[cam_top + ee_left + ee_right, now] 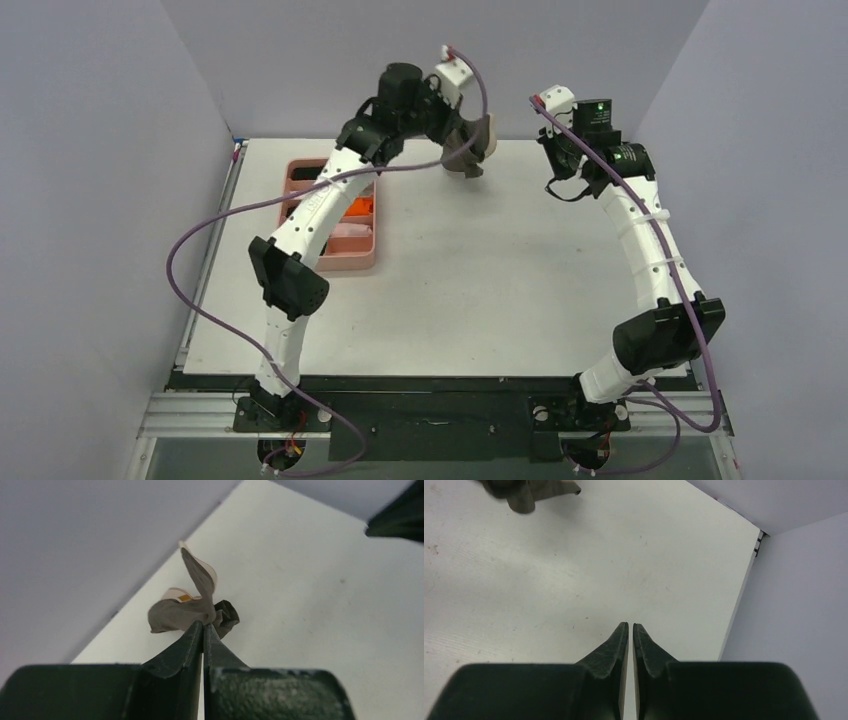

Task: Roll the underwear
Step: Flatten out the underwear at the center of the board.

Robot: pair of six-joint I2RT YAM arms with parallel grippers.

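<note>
The underwear (pixel 478 148) is a dark grey-brown cloth with a beige waistband. It hangs bunched above the far middle of the table. My left gripper (pixel 462 140) is shut on it. In the left wrist view the fingertips (pixel 203 626) pinch the crumpled underwear (pixel 185 611), and the beige band stands up above the pinch. My right gripper (pixel 556 150) is shut and empty, raised over the far right of the table. In the right wrist view its closed gripper (pixel 630 625) hovers over bare table, and the underwear (pixel 524 492) shows at the top left.
A pink tray (pixel 345 262) with small rolled cloths, one orange (pixel 360 206), stands at the left under my left arm. The white table (pixel 480 280) ends at grey walls on the left, far and right sides.
</note>
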